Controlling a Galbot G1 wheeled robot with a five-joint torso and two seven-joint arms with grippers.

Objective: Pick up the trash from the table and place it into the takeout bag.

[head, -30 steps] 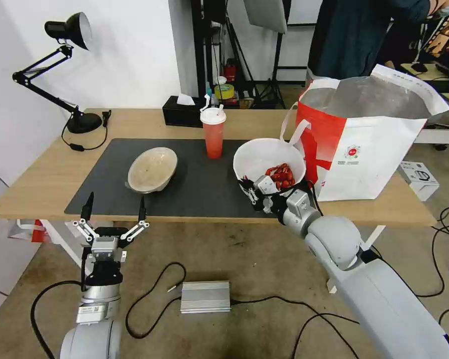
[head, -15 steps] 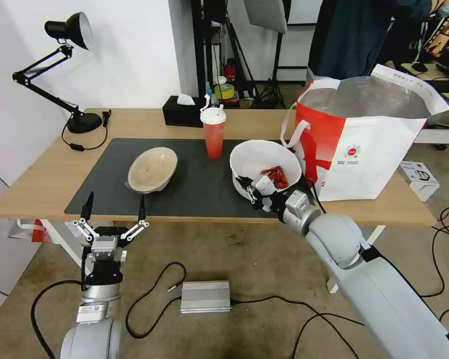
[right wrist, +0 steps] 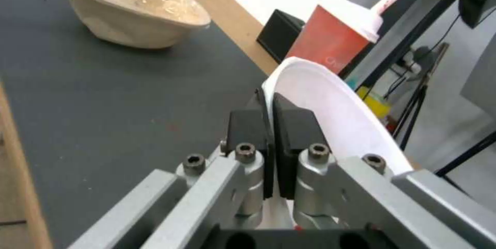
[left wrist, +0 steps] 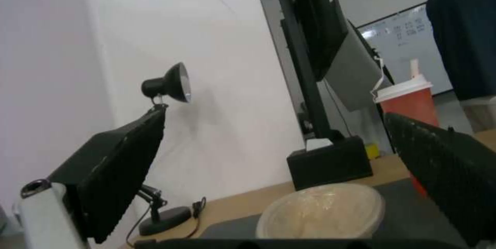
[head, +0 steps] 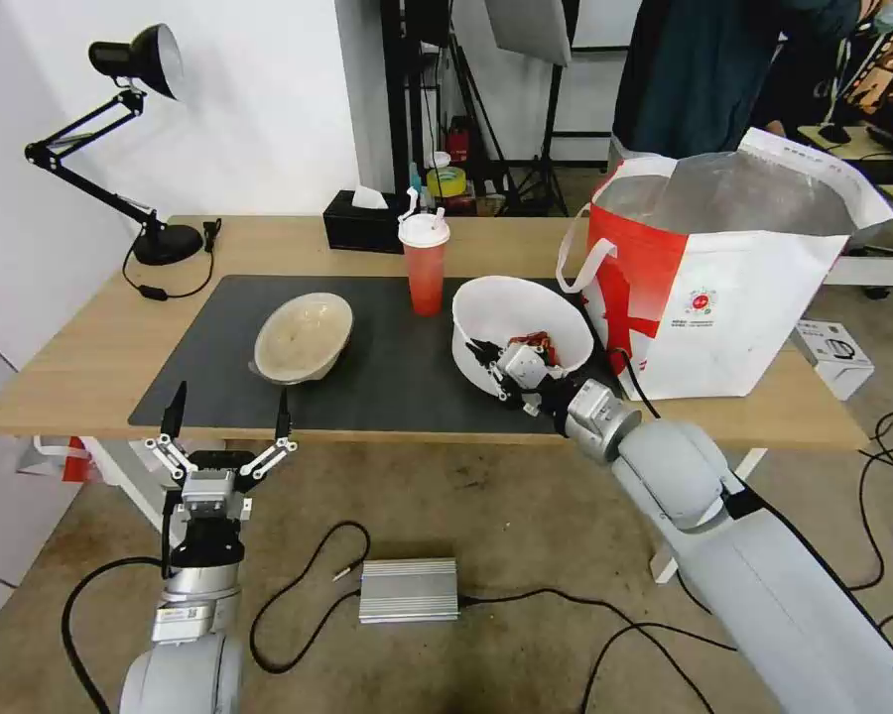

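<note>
My right gripper [head: 493,368] is shut on the near rim of the round white bowl [head: 516,315], which holds red crawfish scraps [head: 540,343] and hangs tilted above the dark mat [head: 387,382], close to the takeout bag [head: 734,288]. In the right wrist view the pads [right wrist: 289,125] pinch the white bowl's [right wrist: 331,105] thin rim. The red drink cup [head: 425,263] stands on the mat behind. The beige plastic bowl [head: 303,335] rests on the mat's left half. My left gripper [head: 226,421] hangs open in front of the table's [head: 79,367] front edge.
A black desk lamp [head: 134,59] stands at the table's back left, its cord trailing on the wood. A black tissue box [head: 362,223] sits behind the cup. A small white box [head: 831,357] lies right of the bag. Cables and a metal box [head: 409,590] cover the floor.
My right gripper has lifted the white bowl slightly and carried it a little to the left, tilting it so less of the red scraps shows. The left arm has not moved.
</note>
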